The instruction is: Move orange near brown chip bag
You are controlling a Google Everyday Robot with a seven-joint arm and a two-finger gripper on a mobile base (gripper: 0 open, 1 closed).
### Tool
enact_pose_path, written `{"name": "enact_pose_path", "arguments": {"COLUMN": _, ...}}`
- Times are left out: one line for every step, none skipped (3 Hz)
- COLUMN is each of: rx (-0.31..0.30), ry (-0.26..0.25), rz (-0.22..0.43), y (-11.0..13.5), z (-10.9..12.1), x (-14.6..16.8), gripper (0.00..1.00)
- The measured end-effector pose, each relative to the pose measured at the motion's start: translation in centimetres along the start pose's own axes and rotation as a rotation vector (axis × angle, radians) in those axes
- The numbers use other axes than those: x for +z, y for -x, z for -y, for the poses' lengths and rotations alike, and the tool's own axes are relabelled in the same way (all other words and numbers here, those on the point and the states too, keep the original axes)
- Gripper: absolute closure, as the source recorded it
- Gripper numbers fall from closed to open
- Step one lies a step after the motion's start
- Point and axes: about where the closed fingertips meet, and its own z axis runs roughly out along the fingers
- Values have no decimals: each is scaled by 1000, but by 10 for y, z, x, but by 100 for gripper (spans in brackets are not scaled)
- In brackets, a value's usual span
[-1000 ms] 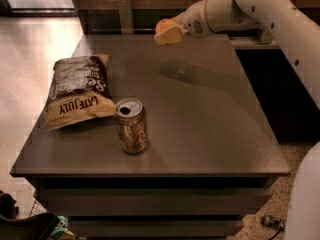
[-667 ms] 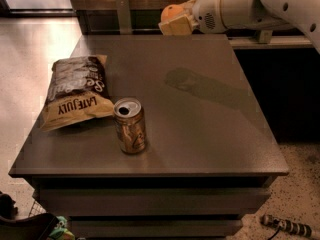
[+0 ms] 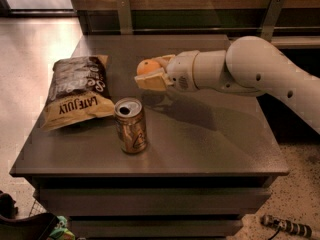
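The brown chip bag (image 3: 77, 91) lies flat on the left side of the dark table (image 3: 215, 144), its "LATE JULY" band facing the front. The orange (image 3: 148, 67) sits between the tan fingers (image 3: 150, 81) of my gripper (image 3: 152, 72), which is shut on it and held a little above the table's middle. The white arm reaches in from the right. The orange hangs just right of the bag's upper right corner and behind the drink can.
A gold-brown opened drink can (image 3: 131, 126) stands upright in front of the gripper, close to the bag's lower right corner. A glass and metal rail (image 3: 125, 14) runs behind the table. Floor lies to the left and right of it.
The arm has swung down and to the left with the orange, from above the table's far edge to just beside the chip bag. The view has stayed the same.
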Motion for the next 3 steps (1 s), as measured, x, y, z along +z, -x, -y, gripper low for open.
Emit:
{"name": "enact_pose_path", "arguments": {"rx": 45, "ry": 54, "rz": -77, "y": -46, "z": -22, "x": 43, "gripper": 100}}
{"name": "enact_pose_path", "arguments": {"rx": 43, "ry": 61, "rz": -77, "y": -44, "z": -25, "x": 45, "gripper": 74}}
{"name": "enact_pose_path", "arguments": {"rx": 43, "ry": 61, "rz": -77, "y": -43, "z": -25, "x": 44, "gripper": 51}}
